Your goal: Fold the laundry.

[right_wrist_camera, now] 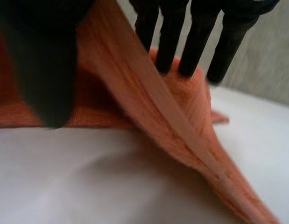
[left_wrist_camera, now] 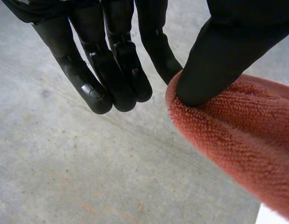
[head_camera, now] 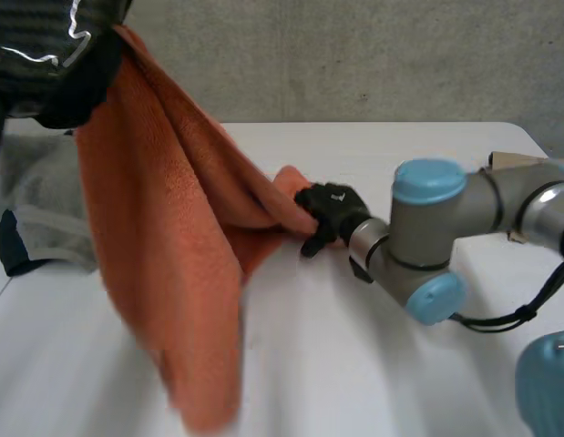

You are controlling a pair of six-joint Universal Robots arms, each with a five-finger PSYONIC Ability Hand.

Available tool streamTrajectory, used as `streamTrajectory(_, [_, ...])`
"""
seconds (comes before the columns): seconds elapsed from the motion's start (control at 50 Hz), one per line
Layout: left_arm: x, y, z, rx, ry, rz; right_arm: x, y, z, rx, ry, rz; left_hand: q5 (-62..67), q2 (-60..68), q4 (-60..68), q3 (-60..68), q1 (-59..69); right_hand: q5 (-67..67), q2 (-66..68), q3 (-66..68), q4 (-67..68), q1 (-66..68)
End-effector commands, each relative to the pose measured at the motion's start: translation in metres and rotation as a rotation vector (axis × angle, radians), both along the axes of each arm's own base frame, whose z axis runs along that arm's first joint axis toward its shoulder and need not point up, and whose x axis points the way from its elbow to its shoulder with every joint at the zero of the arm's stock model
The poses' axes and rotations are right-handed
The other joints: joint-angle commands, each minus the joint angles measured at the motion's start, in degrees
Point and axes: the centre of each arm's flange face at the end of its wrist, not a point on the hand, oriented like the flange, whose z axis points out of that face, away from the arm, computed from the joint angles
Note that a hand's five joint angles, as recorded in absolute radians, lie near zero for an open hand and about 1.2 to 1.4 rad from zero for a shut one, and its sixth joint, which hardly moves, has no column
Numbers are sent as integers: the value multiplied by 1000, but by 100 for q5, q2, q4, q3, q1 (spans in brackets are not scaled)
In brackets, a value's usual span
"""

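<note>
An orange towel (head_camera: pixel 163 228) hangs in long folds from my left hand (head_camera: pixel 67 86), raised high at the near left. In the left wrist view the thumb (left_wrist_camera: pixel 228 51) pinches the towel's edge (left_wrist_camera: pixel 247 135) against a finger. The towel's far end lies on the white table (head_camera: pixel 373 364) at the middle. My right hand (head_camera: pixel 332 208) is moving there. In the right wrist view its fingers (right_wrist_camera: pixel 195 42) are straight and lie on the towel (right_wrist_camera: pixel 181 121). The thumb (right_wrist_camera: pixel 41 70) stands well apart, and a taut fold runs up between thumb and fingers.
A grey garment (head_camera: pixel 40 209) with a dark trim lies on the table at the left, partly behind the hanging towel. A beige cloth (head_camera: pixel 514 164) sits at the right edge behind my right arm. A concrete wall stands behind the table.
</note>
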Motion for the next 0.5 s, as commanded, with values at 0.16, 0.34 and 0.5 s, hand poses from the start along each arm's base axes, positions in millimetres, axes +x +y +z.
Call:
streamTrajectory(0.16, [9, -40, -23, 93, -33, 109, -73, -17, 80, -172, 149, -281, 1331, 1145, 1132, 1187, 1449, 4647, 4641, 4669, 4682, 4651])
streamTrajectory(0.34, [18, -120, -94, 384, -95, 149, -143, 25, 180, -357, 394, -139, 1331, 1145, 1132, 1187, 1449, 4647, 4641, 4669, 4682, 4651])
streamTrajectory(0.5, [1, -169, -168, 661, -164, 82, -154, 26, 170, -253, 521, -69, 1331, 1145, 1132, 1187, 1449, 4647, 4641, 4669, 4682, 4651])
